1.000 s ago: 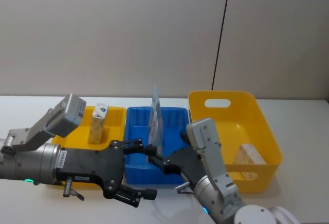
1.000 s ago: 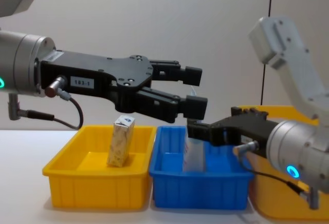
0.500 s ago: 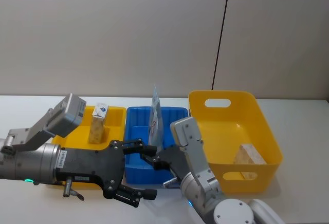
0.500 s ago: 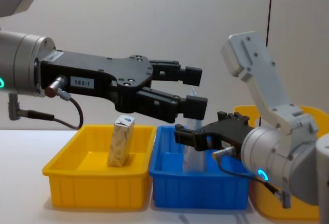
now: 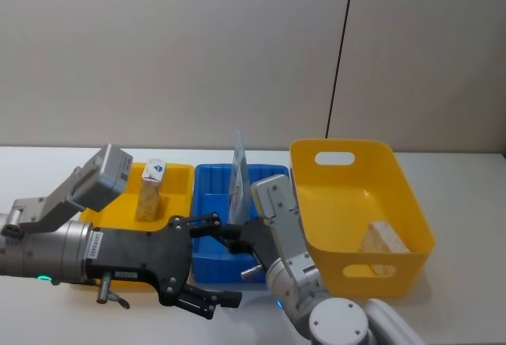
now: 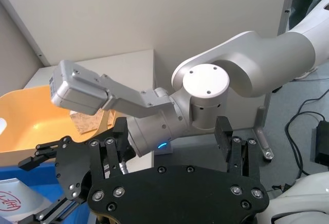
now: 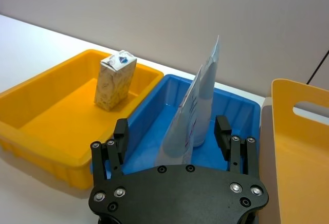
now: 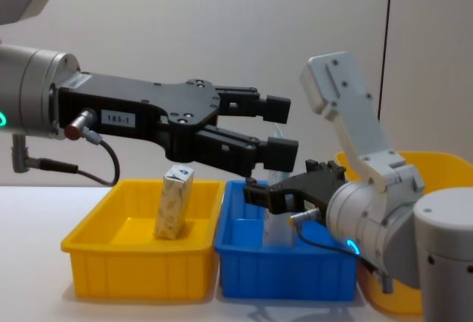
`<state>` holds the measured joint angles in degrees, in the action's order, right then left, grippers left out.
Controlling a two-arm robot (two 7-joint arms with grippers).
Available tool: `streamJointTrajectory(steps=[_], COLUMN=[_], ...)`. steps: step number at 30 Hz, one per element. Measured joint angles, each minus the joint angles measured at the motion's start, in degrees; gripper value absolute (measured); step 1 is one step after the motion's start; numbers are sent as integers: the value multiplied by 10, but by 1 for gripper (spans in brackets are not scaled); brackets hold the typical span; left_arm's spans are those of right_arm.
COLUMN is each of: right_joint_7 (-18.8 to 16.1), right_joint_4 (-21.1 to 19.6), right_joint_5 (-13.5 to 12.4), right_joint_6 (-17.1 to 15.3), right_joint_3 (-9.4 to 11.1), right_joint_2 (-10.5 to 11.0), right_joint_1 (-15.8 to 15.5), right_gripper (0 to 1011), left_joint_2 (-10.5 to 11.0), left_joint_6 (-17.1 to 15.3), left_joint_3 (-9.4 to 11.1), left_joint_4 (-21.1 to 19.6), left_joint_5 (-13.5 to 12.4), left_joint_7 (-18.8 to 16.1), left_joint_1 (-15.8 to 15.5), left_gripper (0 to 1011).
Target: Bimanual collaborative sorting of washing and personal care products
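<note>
Right now the right gripper (image 7: 175,144) hovers with fingers spread around the tube (image 7: 198,112) standing in the blue bin (image 7: 241,113), gripping nothing, while the left gripper (image 8: 277,126) hangs open and empty above it.

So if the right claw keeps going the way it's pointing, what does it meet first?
Most likely the tube standing in the blue bin: it sits between the open right claw fingers, though depth is hard to judge.
</note>
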<state>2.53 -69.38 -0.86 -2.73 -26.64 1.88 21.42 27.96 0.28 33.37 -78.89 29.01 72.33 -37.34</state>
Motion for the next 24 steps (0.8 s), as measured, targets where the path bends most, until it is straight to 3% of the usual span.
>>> streamJointTrajectory(steps=[18,22,24], right_joint_7=[21,25,26], right_joint_4=[58,67,71], right_joint_5=[13,15,16], right_joint_6=[19,23,25], right_joint_3=[14,17,19], right_joint_2=[-25,-29,-31], right_joint_1=[31,36,38], right_gripper=[1004,946,869], left_joint_2=[0,0,0], left_joint_6=[0,0,0], left_joint_3=[0,0,0], left_joint_4=[0,0,0], left_joint_5=[0,0,0], left_joint_7=[0,0,0], left_joint_1=[0,0,0], left_gripper=[1001,1002,1001])
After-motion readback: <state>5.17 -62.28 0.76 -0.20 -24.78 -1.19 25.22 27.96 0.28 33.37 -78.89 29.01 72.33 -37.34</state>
